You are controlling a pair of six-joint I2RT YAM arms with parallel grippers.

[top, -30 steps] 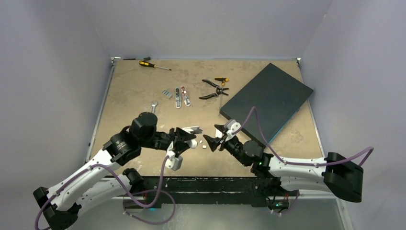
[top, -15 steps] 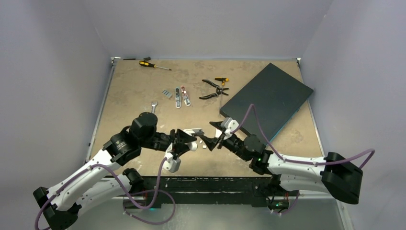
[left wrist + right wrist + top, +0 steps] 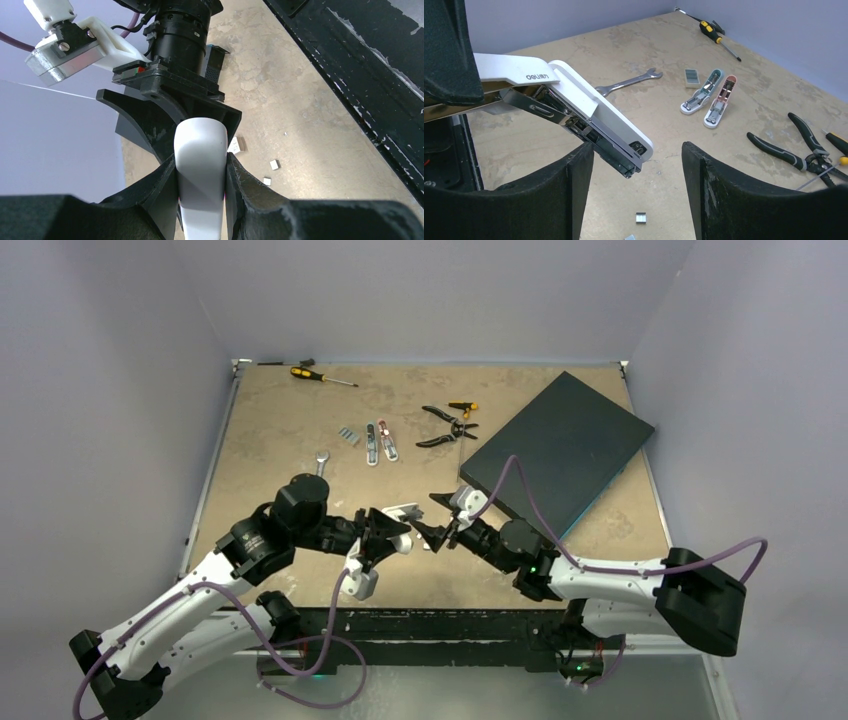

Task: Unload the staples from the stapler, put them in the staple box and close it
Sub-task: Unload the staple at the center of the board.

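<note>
I see my left gripper (image 3: 200,167) clenched on a white plastic stapler with a metal rail (image 3: 589,107), its fingers (image 3: 165,175) pressing both sides of the body and holding it above the tan mottled table (image 3: 280,440). In the overhead view this sits near the table's 6 o'clock edge, the stapler's nose pointing towards 3 o'clock. My right gripper (image 3: 636,150) faces it from that side with its jaws released and spread wide, the stapler's nose between them; I cannot tell whether either finger touches it. Small silvery-grey loose staples (image 3: 641,217) lie on the table just below the nose, at 6 o'clock from it in the right wrist view. Farther off, towards 12 o'clock, lie a steel open-ended wrench (image 3: 626,82), a grey block of staples (image 3: 692,75), a small teal stapler (image 3: 701,95) and a small pink stapler (image 3: 720,100) side by side. Black-handled pliers (image 3: 794,145) lie at 3 o'clock, and a dark rectangular slab (image 3: 560,445) lies at 2 o'clock overhead.
</note>
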